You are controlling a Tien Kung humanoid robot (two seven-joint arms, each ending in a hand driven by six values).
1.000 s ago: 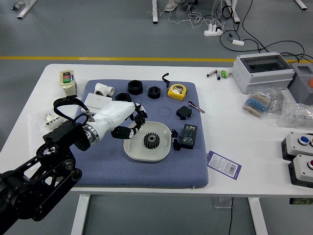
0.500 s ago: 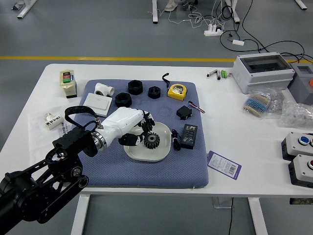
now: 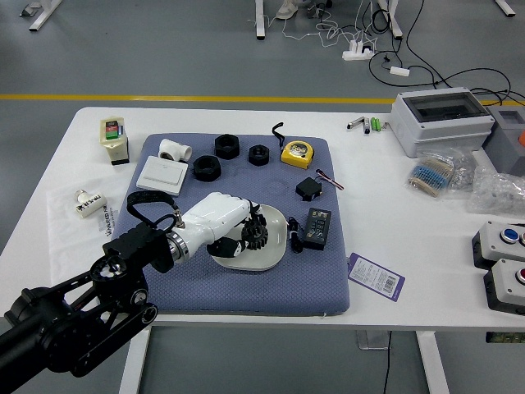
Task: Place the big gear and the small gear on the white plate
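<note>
Black gear (image 3: 257, 233) on white plate (image 3: 277, 240): prob. stiff, light; we'd grip opp. toothed sides. L hand (image 3: 218, 220) at it; can't tell if clamped.

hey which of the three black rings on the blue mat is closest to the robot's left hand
The ring beside the white box, the frontmost of the three, just behind the left hand.

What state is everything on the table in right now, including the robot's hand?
White-backed black left hand: over the plate, at the gear; grip unclear.
Black toothed gear: on the plate, partly hidden by the hand.
Shallow white plate: right side up, bearing the gear.
Blue rectangular mat: spread flat.
Purple-edged white paper card: lying flat.
Clear plastic bag: crumpled.
</note>
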